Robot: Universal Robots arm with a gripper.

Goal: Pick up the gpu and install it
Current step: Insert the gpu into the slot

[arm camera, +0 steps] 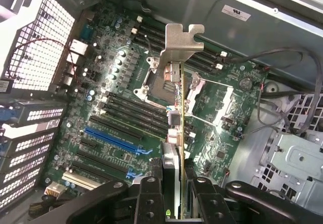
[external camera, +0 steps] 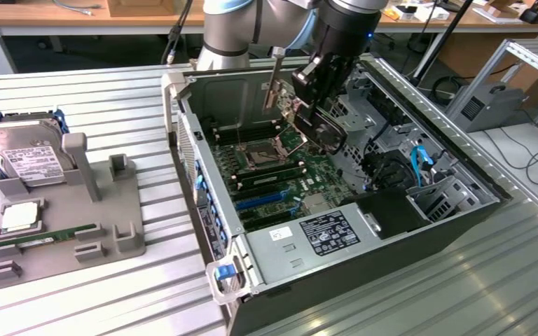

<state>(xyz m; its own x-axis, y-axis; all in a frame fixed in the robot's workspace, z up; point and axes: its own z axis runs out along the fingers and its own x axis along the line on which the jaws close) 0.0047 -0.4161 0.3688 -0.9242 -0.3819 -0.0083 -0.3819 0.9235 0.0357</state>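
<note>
My gripper (external camera: pixel 313 98) hangs over the open computer case (external camera: pixel 215 94), shut on the gpu (external camera: pixel 295 115). The card is held on edge and tilted, with its silver bracket (external camera: pixel 274 77) pointing up and away from the board. In the wrist view the gpu (arm camera: pixel 174 128) runs edge-on between my two black fingers (arm camera: pixel 150 199), bracket (arm camera: pixel 179 42) at the far end, gripper (arm camera: pixel 175 196) clamped on the near end. The card floats above the motherboard (arm camera: pixel 101 108), over the processor socket area and apart from the blue expansion slot (arm camera: pixel 113 138).
A grey holder tray (external camera: pixel 110 231) on the exterior view's left carries a hard drive (external camera: pixel 26 157), a processor chip (external camera: pixel 19 218) and a green memory stick (external camera: pixel 50 238). Inside the case are blue cables (external camera: pixel 419 164), a drive cage (external camera: pixel 437 199) and loose wires (arm camera: pixel 282 62).
</note>
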